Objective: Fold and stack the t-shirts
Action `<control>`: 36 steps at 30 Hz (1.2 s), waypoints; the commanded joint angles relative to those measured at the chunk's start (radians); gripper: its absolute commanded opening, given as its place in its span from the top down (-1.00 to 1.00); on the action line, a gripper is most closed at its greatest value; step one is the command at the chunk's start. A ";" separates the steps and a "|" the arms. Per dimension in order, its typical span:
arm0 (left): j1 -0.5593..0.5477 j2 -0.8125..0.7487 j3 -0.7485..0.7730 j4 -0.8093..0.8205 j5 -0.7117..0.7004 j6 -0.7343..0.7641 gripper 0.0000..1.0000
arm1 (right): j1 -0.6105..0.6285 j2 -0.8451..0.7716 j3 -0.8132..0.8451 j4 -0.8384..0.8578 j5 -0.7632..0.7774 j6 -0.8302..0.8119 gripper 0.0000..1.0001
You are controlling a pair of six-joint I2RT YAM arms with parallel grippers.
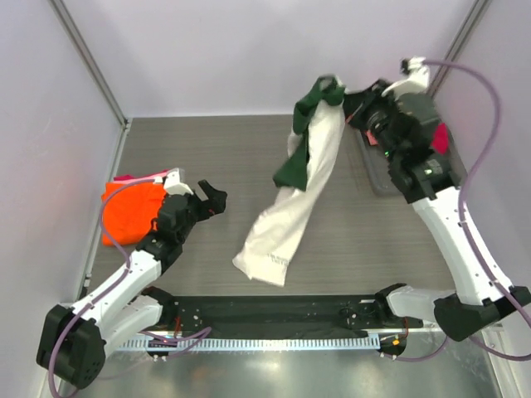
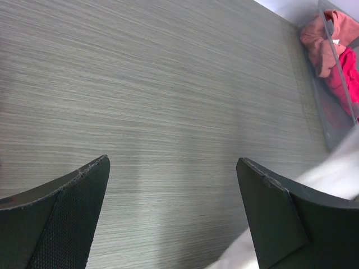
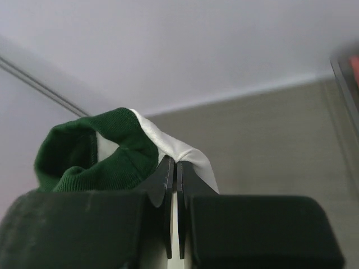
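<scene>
**Clerk:** Item one, right gripper (image 3: 175,168)?

**Arm:** Mine. The jaws are pressed together on a fold of the cream t-shirt (image 1: 309,178), right where the cream cloth meets a dark green sleeve (image 3: 90,151). The gripper is raised high over the far right of the table (image 1: 207,141).

**Clerk:** Position of the shirt?

**Arm:** It hangs from that grip and slopes down towards the near middle of the table. The other sleeve (image 1: 292,166) dangles on its left side, partway down. The hem (image 1: 264,267) is near the front edge. I cannot tell whether it rests on the wood.

**Clerk:** Item two, left gripper (image 1: 212,197)?

**Arm:** Also mine. The fingers (image 2: 61,213) are spread wide with nothing between them, only bare tabletop beneath. It hovers at the near left, apart from the hanging shirt. A strip of pale cloth shows at the lower right corner of its wrist view.

**Clerk:** Remaining stock?

**Arm:** One orange t-shirt (image 1: 131,211), a compact squarish pile at the left edge, just beside my left gripper. A pink edge (image 1: 124,177) peeks out at its far side. One clear bin (image 2: 325,117) sits at the far right beneath my right arm. It holds a salmon t-shirt (image 2: 317,39) and a crimson t-shirt (image 2: 349,70), both crumpled.
</scene>
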 commanded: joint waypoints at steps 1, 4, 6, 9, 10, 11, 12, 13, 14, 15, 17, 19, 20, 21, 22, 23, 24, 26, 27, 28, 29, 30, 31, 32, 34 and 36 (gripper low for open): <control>-0.003 -0.005 0.011 -0.008 -0.027 0.025 -0.91 | -0.042 -0.007 -0.262 0.004 0.037 0.094 0.92; -0.003 0.019 0.015 0.007 0.010 0.026 -0.91 | -0.114 -0.074 -0.477 0.080 0.022 0.134 0.85; -0.005 0.063 0.026 0.038 0.053 0.028 -0.92 | -0.145 -0.115 -0.584 0.118 0.020 0.131 0.87; -0.038 0.154 0.058 0.087 0.159 0.041 -0.92 | -0.151 -0.125 -0.641 0.132 0.009 0.087 0.90; -0.054 0.180 0.069 0.095 0.179 0.057 -0.92 | -0.153 -0.119 -0.649 0.127 0.008 0.072 0.90; -0.086 0.211 0.083 0.096 0.179 0.064 -0.92 | -0.151 -0.116 -0.654 0.124 0.011 0.067 0.87; -0.101 0.264 0.113 0.095 0.206 0.071 -0.92 | -0.151 -0.113 -0.663 0.121 0.012 0.064 0.87; -0.115 0.292 0.127 0.093 0.212 0.077 -0.91 | -0.151 -0.100 -0.666 0.120 0.022 0.062 0.86; -0.138 0.333 0.141 0.092 0.212 0.084 -0.91 | -0.153 -0.094 -0.669 0.106 0.057 0.062 0.85; -0.146 0.352 0.161 0.087 0.212 0.089 -0.91 | -0.151 -0.087 -0.669 0.092 0.086 0.064 0.85; -0.161 0.381 0.184 0.077 0.231 0.100 -0.91 | -0.151 -0.080 -0.667 0.034 0.201 0.105 0.86; -0.169 0.415 0.210 0.054 0.238 0.106 -0.90 | -0.151 -0.093 -0.684 0.009 0.377 0.140 0.88; -0.177 0.420 0.213 0.047 0.240 0.109 -0.90 | -0.153 -0.120 -0.693 -0.018 0.428 0.181 0.75; -0.183 0.424 0.219 0.046 0.242 0.114 -0.90 | -0.154 -0.134 -0.716 -0.023 0.472 0.196 0.69; -0.187 0.429 0.222 0.044 0.242 0.117 -0.90 | -0.154 -0.152 -0.729 -0.029 0.535 0.209 0.59; -0.196 0.430 0.227 0.041 0.242 0.118 -0.90 | -0.153 -0.168 -0.739 -0.040 0.569 0.226 0.03; -0.200 0.430 0.230 0.035 0.236 0.118 -0.90 | -0.153 -0.204 -0.762 -0.040 0.588 0.232 -0.18; -0.203 0.430 0.233 0.031 0.234 0.120 -0.90 | -0.153 -0.231 -0.776 0.006 0.559 0.173 -0.24; -0.203 0.427 0.233 0.027 0.231 0.120 -0.90 | -0.151 -0.229 -0.776 0.027 0.522 0.126 -0.22; -0.203 0.426 0.232 0.026 0.222 0.118 -0.90 | -0.151 -0.218 -0.769 0.043 0.412 0.028 -0.18; -0.203 0.418 0.232 0.021 0.217 0.117 -0.90 | -0.148 -0.197 -0.753 0.041 0.363 -0.005 -0.07; -0.203 0.413 0.233 0.011 0.209 0.117 -0.90 | -0.136 -0.174 -0.717 0.037 0.308 -0.030 -0.02; -0.203 0.409 0.230 0.008 0.197 0.115 -0.90 | -0.130 -0.110 -0.697 0.032 0.255 -0.068 0.03; -0.203 0.398 0.232 0.006 0.191 0.115 -0.90 | -0.121 -0.076 -0.675 0.012 0.176 -0.079 0.14; -0.203 0.392 0.225 0.001 0.191 0.115 -0.90 | -0.084 0.025 -0.617 0.001 0.125 -0.105 0.14; -0.203 0.389 0.225 -0.008 0.156 0.117 -0.90 | -0.056 0.091 -0.562 -0.009 0.077 -0.122 0.15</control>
